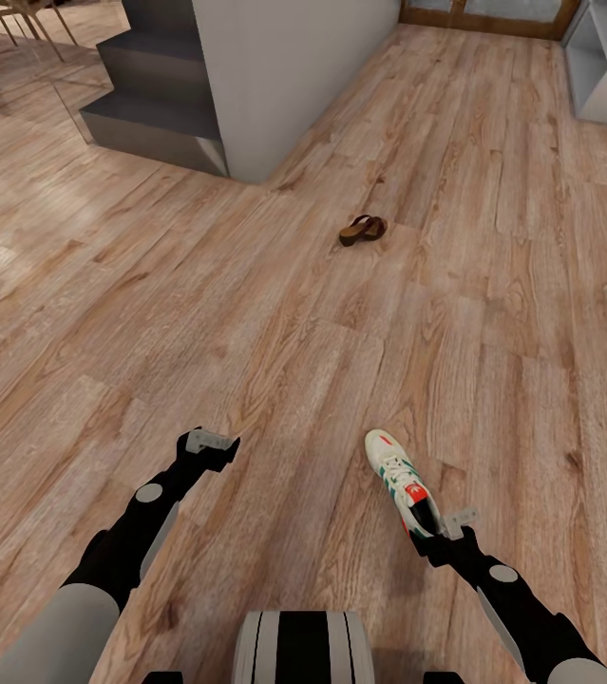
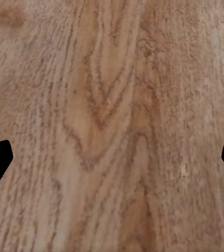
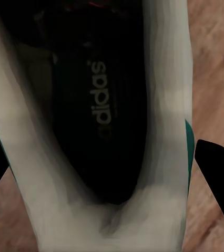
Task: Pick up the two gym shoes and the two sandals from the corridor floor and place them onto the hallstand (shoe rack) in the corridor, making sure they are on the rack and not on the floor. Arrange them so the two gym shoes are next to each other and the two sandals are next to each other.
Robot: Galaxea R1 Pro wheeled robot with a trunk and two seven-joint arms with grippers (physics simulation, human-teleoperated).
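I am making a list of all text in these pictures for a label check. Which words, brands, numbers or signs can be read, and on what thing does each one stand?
"adidas": pale letters on the dark insole inside the gym shoe, seen in the right wrist view.
The red-orange tongue label of the same shoe in the head view: too small to read.
The sandal and the corridor floor: no text can be seen.

home corridor | plank floor (image 1: 246, 313), steps (image 1: 156, 100) (dark grey), sandal (image 1: 363, 229)
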